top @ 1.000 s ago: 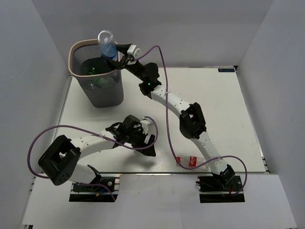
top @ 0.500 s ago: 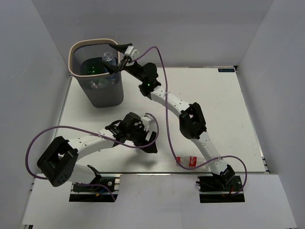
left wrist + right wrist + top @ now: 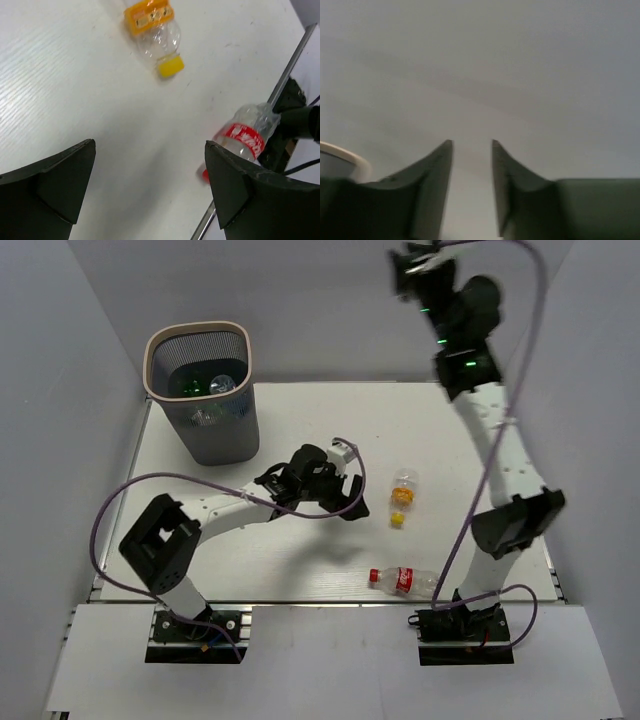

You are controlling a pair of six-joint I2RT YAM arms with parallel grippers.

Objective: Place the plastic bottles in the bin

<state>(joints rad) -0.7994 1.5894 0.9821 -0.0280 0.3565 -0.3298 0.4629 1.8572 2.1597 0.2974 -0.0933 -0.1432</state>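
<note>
Several plastic bottles point(image 3: 205, 388) already lie inside the bin point(image 3: 150, 365). Two are left on the bench point(image 3: 470, 440): an orange-labelled bottle point(image 3: 401, 495) and a red-labelled bottle point(image 3: 402, 578). The left tool point(image 3: 150, 155) gapes wide and empty near them, while the right tool point(image 3: 472, 145), raised high, is slightly parted and holds nothing.

Dark grey mesh bin point(image 3: 215, 440) with beige rim; orange-labelled clear bottle point(image 3: 401, 494), red-labelled clear bottle point(image 3: 404, 579).

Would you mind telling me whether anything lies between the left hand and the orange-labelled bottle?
Nothing visible does. Only bare table lies between the open left hand and the orange-labelled bottle; the red-labelled bottle lies off to one side, near the table edge.
</note>
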